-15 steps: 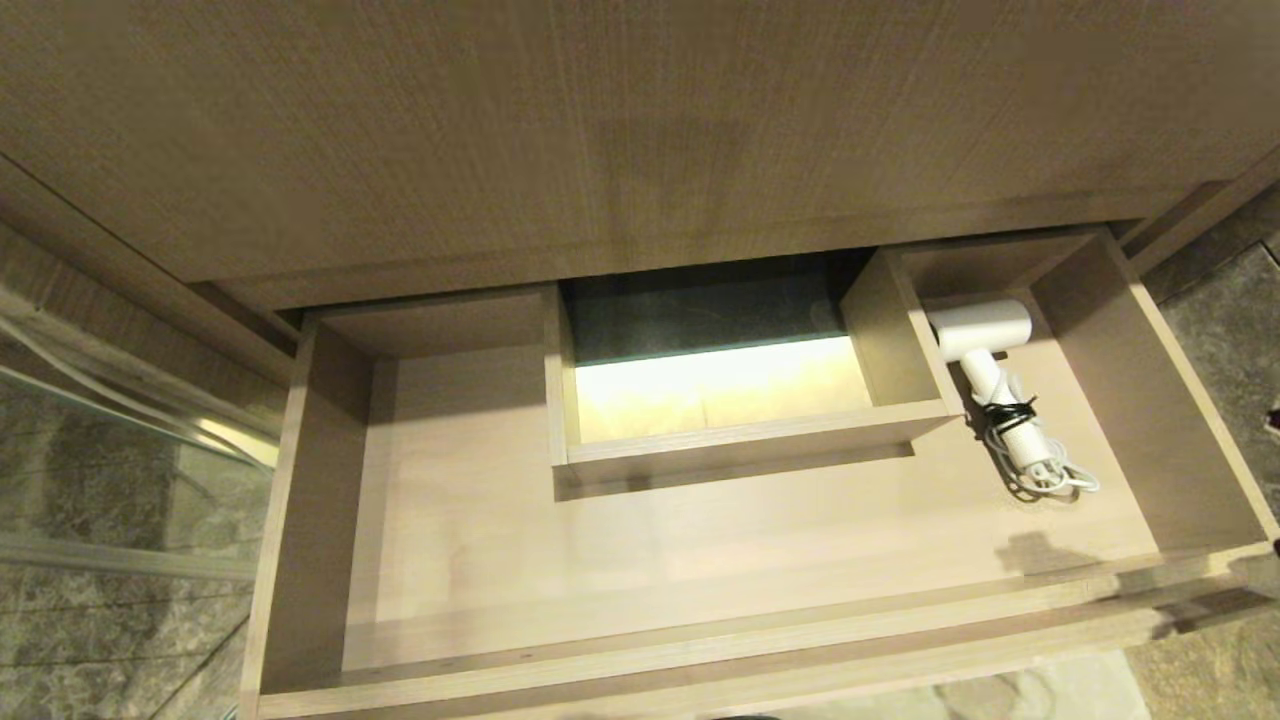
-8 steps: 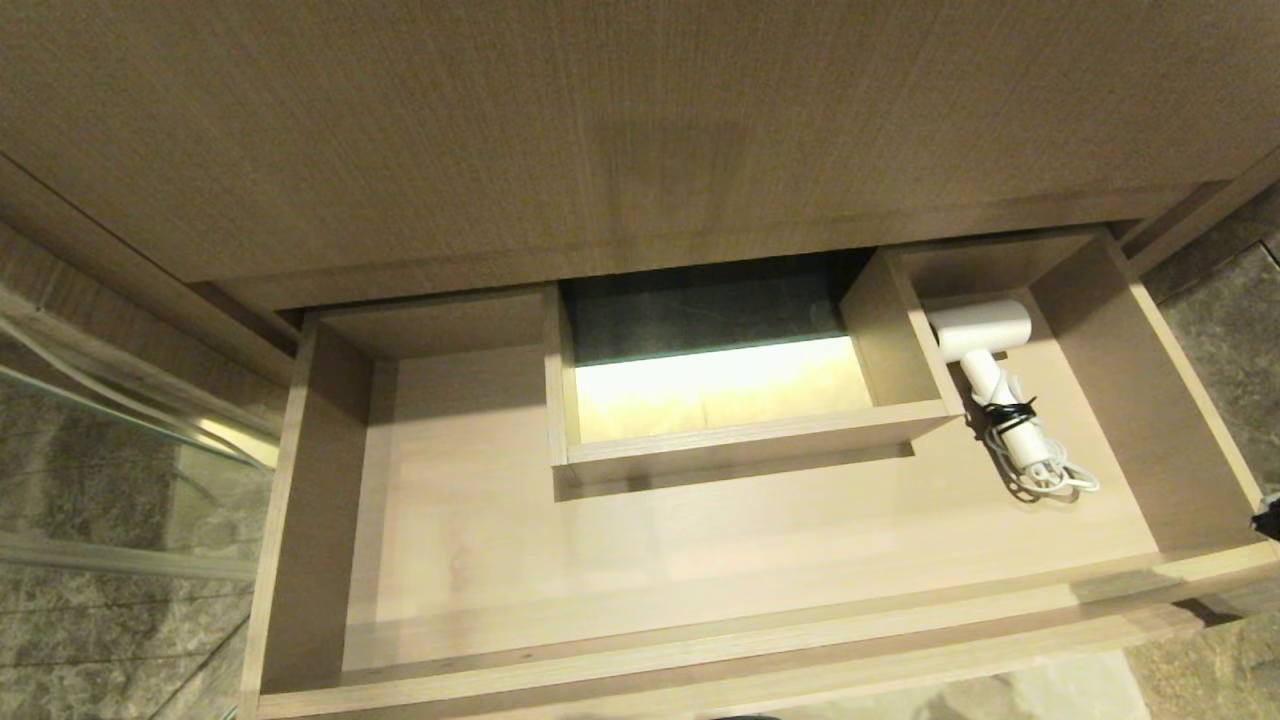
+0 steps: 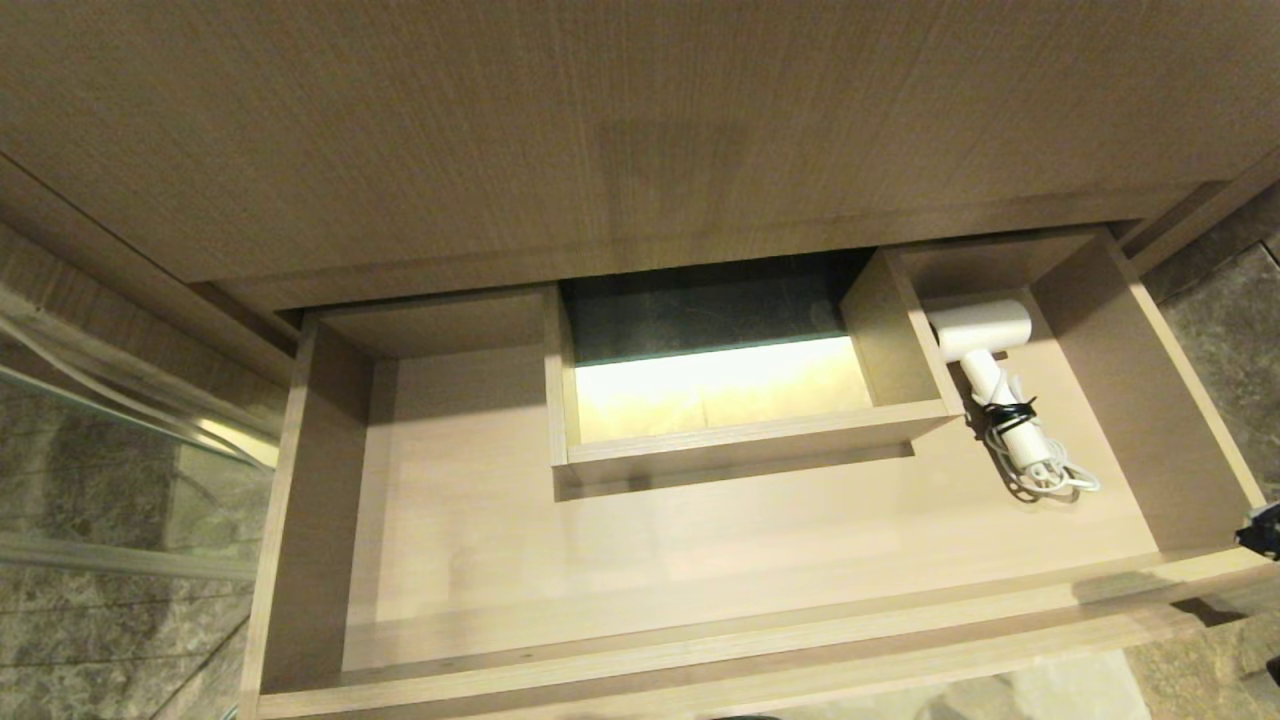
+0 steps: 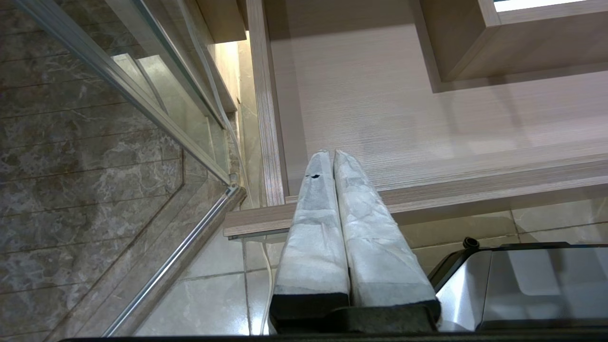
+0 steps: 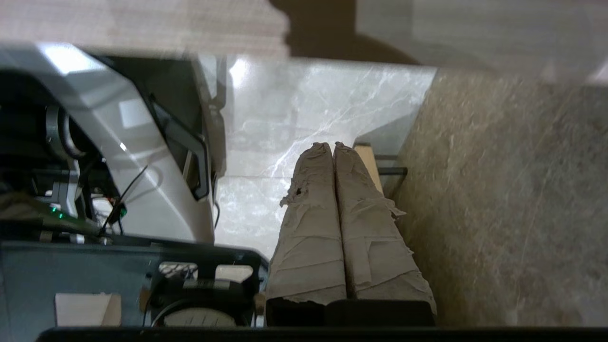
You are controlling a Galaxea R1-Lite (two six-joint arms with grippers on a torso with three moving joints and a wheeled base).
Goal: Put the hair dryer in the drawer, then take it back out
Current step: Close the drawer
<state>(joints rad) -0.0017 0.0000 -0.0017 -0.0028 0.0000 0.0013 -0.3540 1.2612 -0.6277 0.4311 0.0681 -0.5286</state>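
The small white hair dryer (image 3: pixel 985 385) lies in the right arm of the open light-wood drawer (image 3: pixel 700 640), barrel toward the back, its cord bound with a black tie. My right gripper (image 5: pixel 331 146) is shut and empty, low outside the drawer's right front corner over the floor; only a dark bit of that arm (image 3: pixel 1262 530) shows at the head view's right edge. My left gripper (image 4: pixel 331 154) is shut and empty, pointing at the drawer's left front corner (image 4: pixel 266 209).
A boxed cut-out (image 3: pixel 715 390) sits at the drawer's mid-back. A taller wood panel (image 3: pixel 600 130) rises above. A glass panel with a metal frame (image 4: pixel 156 114) stands to the left. The robot's base (image 5: pixel 133 156) is over the marble floor (image 5: pixel 304 114).
A dark part of my right arm has shifted slightly at the head view's right edge beside the drawer's right front corner. The hair dryer and the drawer have not moved.
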